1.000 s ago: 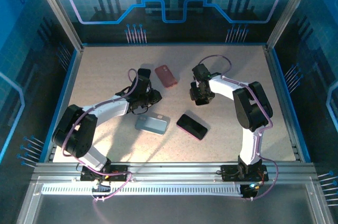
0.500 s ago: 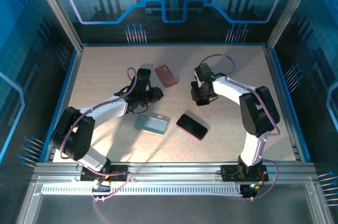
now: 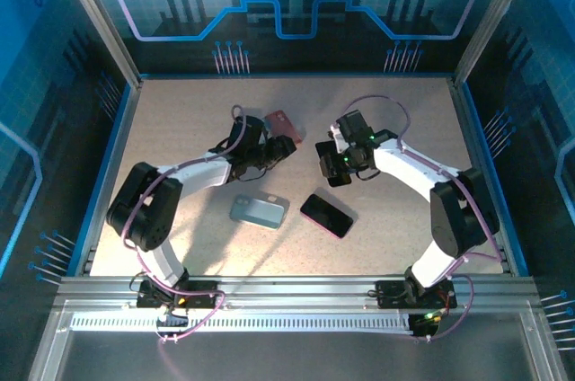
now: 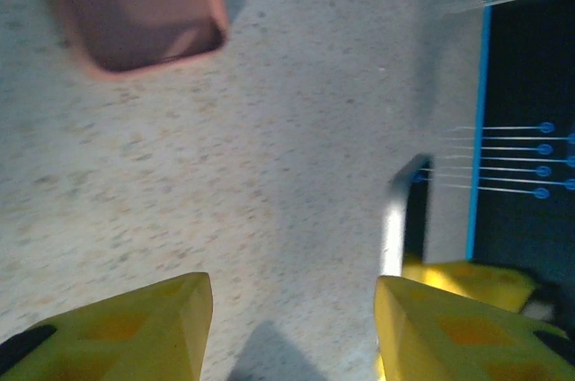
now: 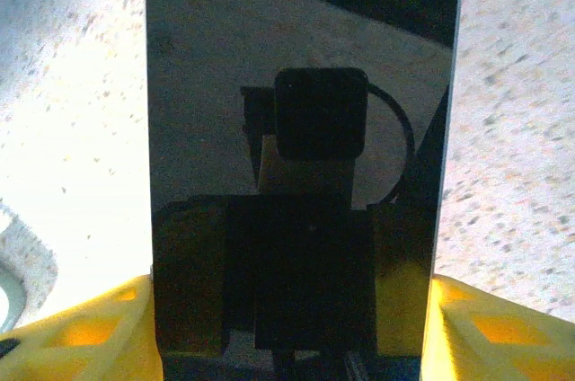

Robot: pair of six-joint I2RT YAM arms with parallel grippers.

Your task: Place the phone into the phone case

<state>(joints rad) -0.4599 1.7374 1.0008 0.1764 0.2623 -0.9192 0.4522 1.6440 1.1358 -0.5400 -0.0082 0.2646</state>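
While the right pincer (image 5: 287,345) grips a phone (image 5: 301,129) edgewise, the left pincer (image 4: 292,327) gapes empty near the pink case (image 4: 135,8); insertion remains.

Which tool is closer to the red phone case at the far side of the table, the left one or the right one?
Left. The left tool hangs right beside the red phone case, partly overlapping it from above. The right tool is farther off to its right, gripping a black phone.
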